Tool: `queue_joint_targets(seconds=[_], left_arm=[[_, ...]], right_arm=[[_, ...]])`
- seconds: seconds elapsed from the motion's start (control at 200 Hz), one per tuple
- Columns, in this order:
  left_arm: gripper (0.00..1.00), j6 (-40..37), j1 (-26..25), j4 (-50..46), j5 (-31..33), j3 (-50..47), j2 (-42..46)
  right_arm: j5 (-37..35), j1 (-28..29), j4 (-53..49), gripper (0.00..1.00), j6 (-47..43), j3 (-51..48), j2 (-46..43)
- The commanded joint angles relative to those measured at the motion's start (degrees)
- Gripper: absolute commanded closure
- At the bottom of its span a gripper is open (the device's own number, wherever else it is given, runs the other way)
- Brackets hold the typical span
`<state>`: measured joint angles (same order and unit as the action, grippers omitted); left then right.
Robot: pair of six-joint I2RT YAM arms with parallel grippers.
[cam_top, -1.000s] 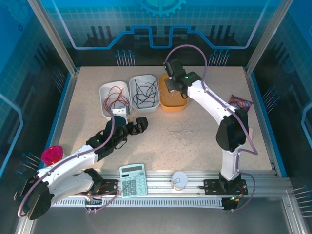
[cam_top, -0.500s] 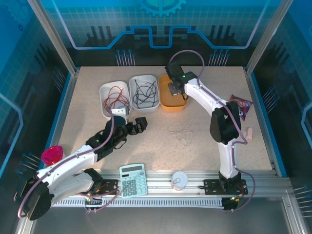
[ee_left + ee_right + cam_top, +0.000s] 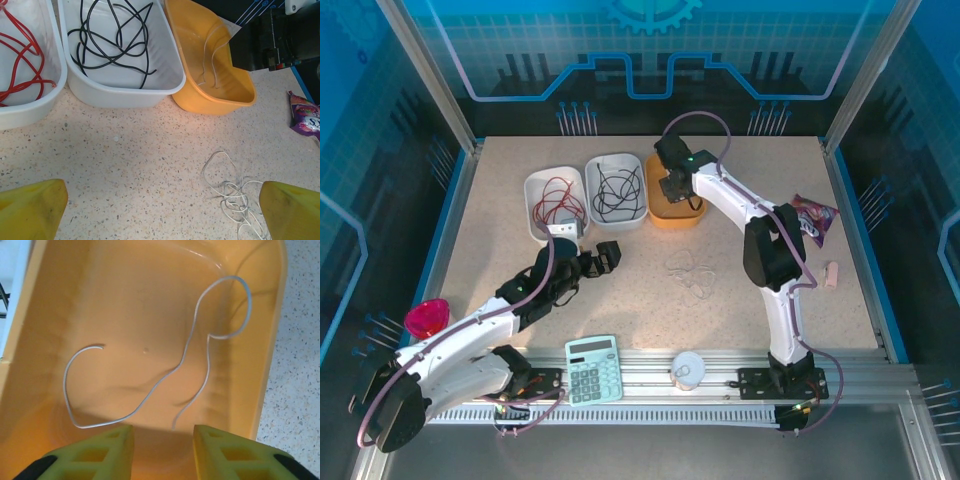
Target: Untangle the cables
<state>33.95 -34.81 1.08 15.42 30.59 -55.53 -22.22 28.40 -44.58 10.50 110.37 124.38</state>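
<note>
A single white cable point(image 3: 185, 360) lies loose on the floor of the orange bin point(image 3: 125, 300). My right gripper point(image 3: 163, 450) hangs just above it, open, with nothing between its fingers. Seen from above, the right gripper point(image 3: 670, 186) is over the orange bin point(image 3: 677, 216). A tangle of white cables point(image 3: 690, 276) lies mid-table. My left gripper point(image 3: 605, 256) is wide open to the left of the tangle point(image 3: 235, 192), holding nothing. The red cables point(image 3: 20, 55) and the black cables point(image 3: 112, 37) rest in two separate white bins.
A calculator point(image 3: 593, 368) and a white cup point(image 3: 687, 370) sit at the near rail. A pink cup point(image 3: 426, 317) stands at the left. A purple snack bag point(image 3: 812, 214) lies at the right edge, with a small pink piece point(image 3: 833, 275) nearer to me.
My right gripper has gone from shut to open over the orange bin, and its arm has folded in closer to the bin. The left arm has not moved.
</note>
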Motion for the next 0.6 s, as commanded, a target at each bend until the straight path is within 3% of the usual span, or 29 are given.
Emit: queue_joint_targets(seconds=[0.0,0.365,0.595], left_arm=[[0.01,-0.9,0.5,-0.4,0.7,-0.9,0.9],[0.01,-0.5,0.6,-0.2,0.4,-1.0,0.7],[0.01,0.0,0.7,0.1,0.9,-1.1,0.4]], right_arm=[[1.5,0.9,-1.5,0.60,-0.4,1.6,-2.0],[5.0,1.0,1.3,0.54,0.4,-5.8,-12.3],[5.6,1.5,2.2,0.46,2.4,-16.7,-22.9]])
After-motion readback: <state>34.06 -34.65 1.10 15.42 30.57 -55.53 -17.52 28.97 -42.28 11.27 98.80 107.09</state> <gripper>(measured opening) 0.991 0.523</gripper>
